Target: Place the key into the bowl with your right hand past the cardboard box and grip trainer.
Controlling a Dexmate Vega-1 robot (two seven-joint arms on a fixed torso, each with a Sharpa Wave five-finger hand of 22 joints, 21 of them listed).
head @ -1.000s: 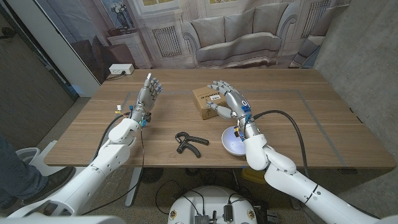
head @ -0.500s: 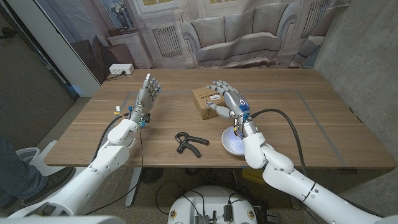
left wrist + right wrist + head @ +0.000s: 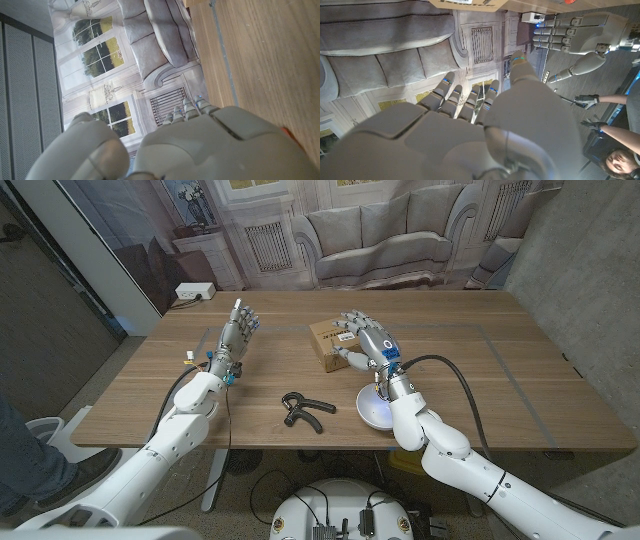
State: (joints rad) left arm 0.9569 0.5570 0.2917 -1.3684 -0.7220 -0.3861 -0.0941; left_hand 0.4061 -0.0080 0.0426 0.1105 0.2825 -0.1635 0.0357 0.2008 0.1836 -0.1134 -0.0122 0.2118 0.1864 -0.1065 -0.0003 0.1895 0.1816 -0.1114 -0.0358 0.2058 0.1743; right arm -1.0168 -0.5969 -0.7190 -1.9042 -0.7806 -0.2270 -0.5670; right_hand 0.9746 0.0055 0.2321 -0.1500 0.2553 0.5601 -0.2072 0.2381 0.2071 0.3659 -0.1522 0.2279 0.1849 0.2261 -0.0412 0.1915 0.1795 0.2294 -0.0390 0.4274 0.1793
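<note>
just right hand, fingers spread

Left hand raised above the table on its forearm, fingers straight and together, holding nothing. Right hand up at table centre, fingers spread, thumb angled inward, nothing visible in its grasp. Both arms enter from the near corners.

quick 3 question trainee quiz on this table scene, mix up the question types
1. True or false: the grip trainer lies inside the bowl.
2. What is the right hand raised over? A) cardboard box B) power strip C) left hand
3. Fill in: the left hand's fingers point ____ and grip nothing.

Key: 1 false; 2 A; 3 forward.
</note>
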